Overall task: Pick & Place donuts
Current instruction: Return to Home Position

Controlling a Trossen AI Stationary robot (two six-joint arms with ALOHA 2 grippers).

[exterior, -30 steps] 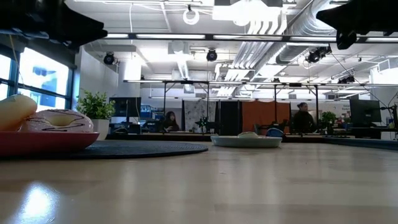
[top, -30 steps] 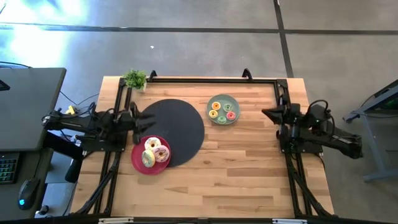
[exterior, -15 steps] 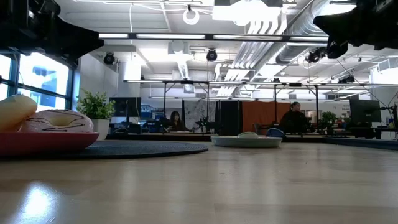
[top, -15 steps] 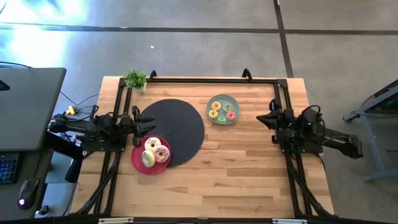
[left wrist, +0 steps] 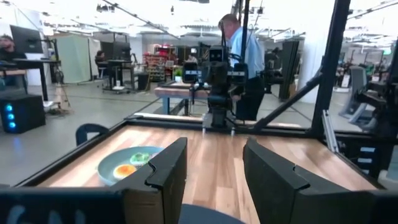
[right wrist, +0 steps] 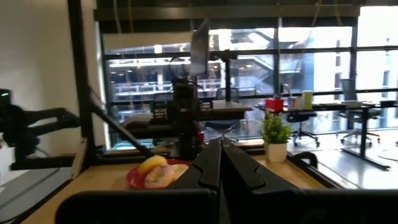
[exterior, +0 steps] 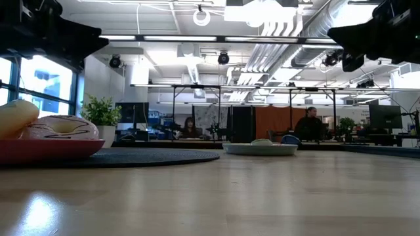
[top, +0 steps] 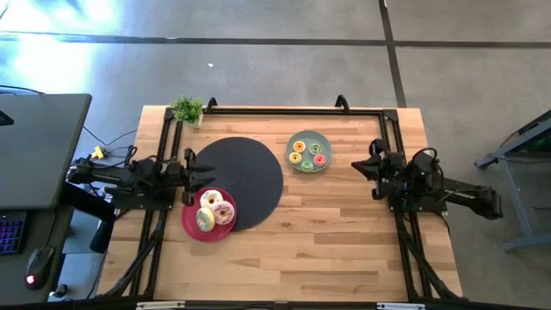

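Note:
Three larger donuts, white, pink and pale-green, lie on a red plate that overlaps the black mat. Several tiny donuts lie on a sage-green plate toward the far edge. My left gripper hovers open at the mat's left rim, just beyond the red plate; in its wrist view the left finger partly hides the far green plate. My right gripper is shut and hangs in the air right of the green plate, pointing left.
A small potted plant stands at the far left corner. A black metal frame runs along the far and side edges of the table. Bare wood fills the near half of the table. People sit and stand in the room behind.
My right gripper has moved toward the table's left edge, nearer the green plate, and has come a little lower, staying shut. The donuts and plates have stayed where they were.

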